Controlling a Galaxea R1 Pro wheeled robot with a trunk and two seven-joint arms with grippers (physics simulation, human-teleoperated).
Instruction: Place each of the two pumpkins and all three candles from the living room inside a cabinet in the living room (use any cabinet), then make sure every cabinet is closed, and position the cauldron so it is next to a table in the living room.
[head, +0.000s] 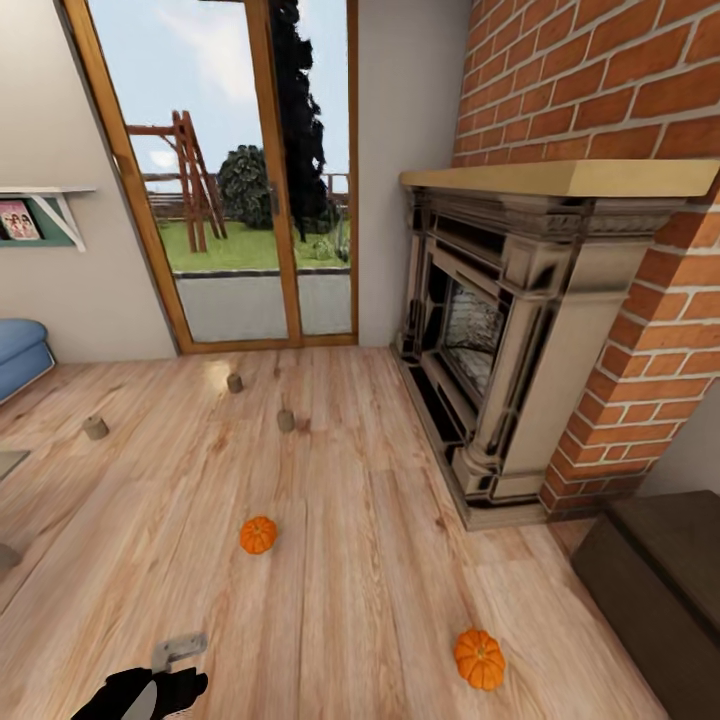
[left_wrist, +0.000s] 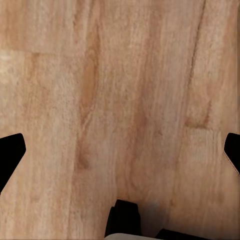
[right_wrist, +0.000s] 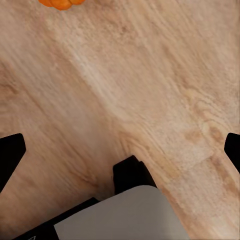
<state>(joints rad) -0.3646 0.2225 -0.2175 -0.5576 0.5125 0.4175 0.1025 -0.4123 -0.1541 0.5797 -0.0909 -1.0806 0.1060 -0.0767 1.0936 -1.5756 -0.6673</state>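
Note:
Two orange pumpkins lie on the wooden floor, one mid-floor (head: 258, 535) and one nearer the cabinet (head: 480, 658). Farther off, toward the glass door, stand three tan candles: left (head: 96, 428), middle (head: 235, 382), right (head: 286, 420). The dark-brown cabinet (head: 660, 585) sits at the lower right, its fronts shut. My left gripper (left_wrist: 120, 150) is open over bare floor, and its arm (head: 140, 692) shows at the bottom left. My right gripper (right_wrist: 120, 150) is open too, with a pumpkin (right_wrist: 61, 3) some way ahead of it. The cauldron and the table are out of view.
A stone fireplace (head: 500, 350) in a brick wall juts out on the right. A glass door (head: 250, 200) is straight ahead and a blue sofa (head: 20, 355) is at the left edge. Open floor lies between the pumpkins.

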